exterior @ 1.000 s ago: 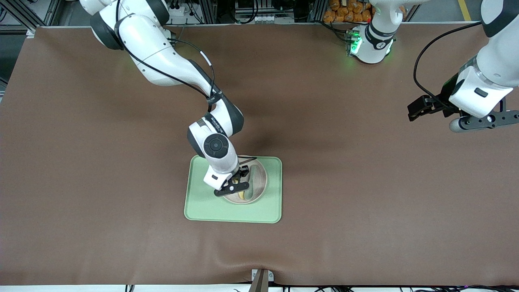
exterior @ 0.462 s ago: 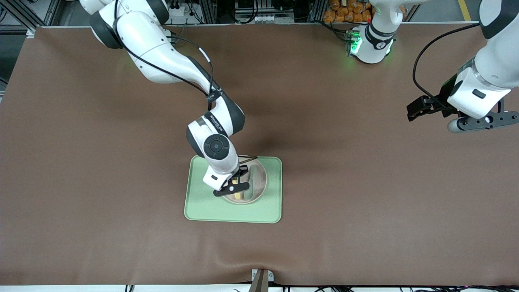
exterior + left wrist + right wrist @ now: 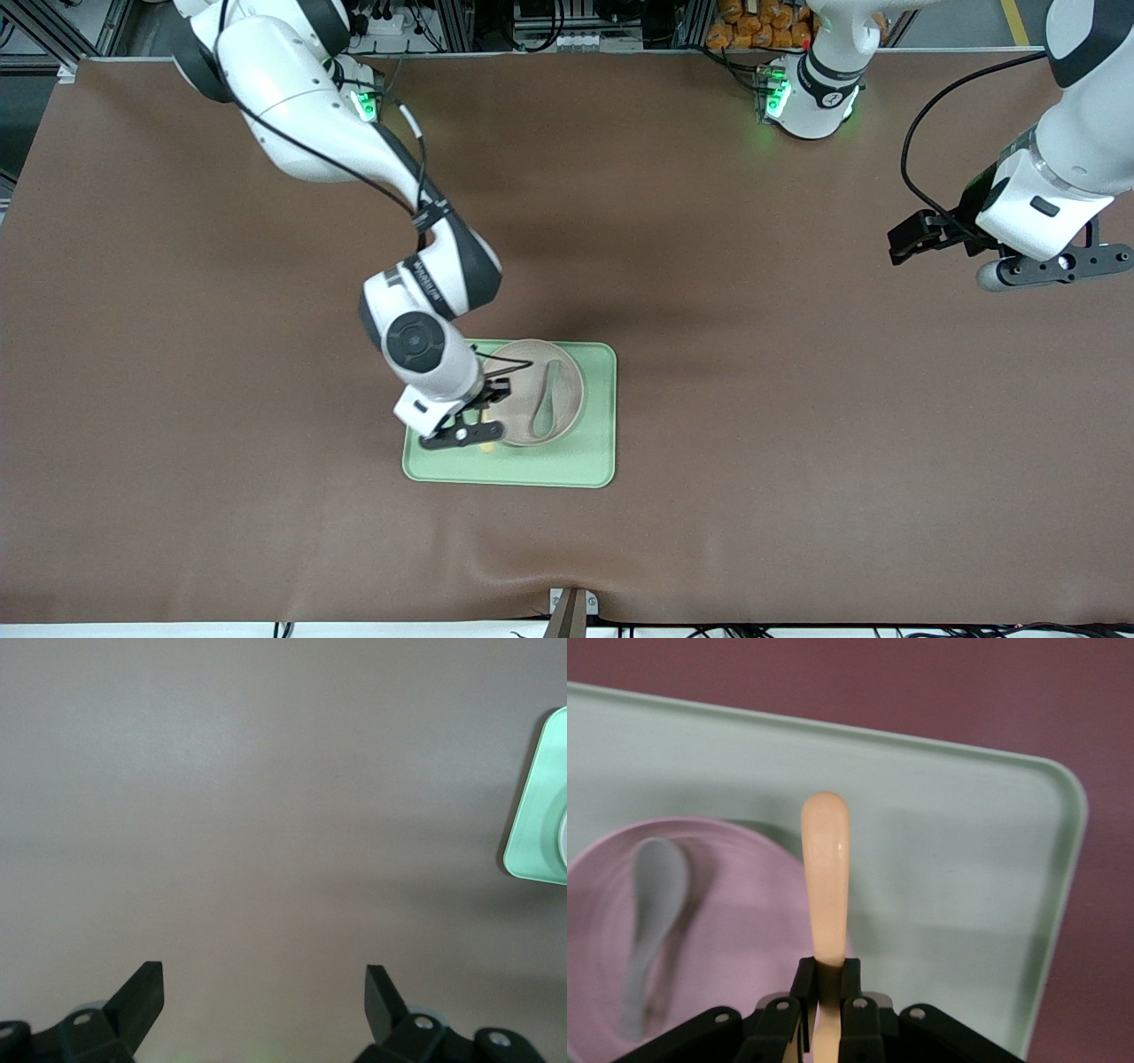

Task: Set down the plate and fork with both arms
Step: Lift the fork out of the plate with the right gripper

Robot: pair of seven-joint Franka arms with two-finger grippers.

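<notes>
Yellow fork clamped in right tool, over tray.

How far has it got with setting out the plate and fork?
Plate already sits on the green tray, a spoon lying in it. Right tool is shut on the fork, over the tray beside the plate. Setting it down remains. Left tool waits open.

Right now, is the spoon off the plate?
No, the front view shows the spoon lying in the plate, which sits on the tray.
</notes>
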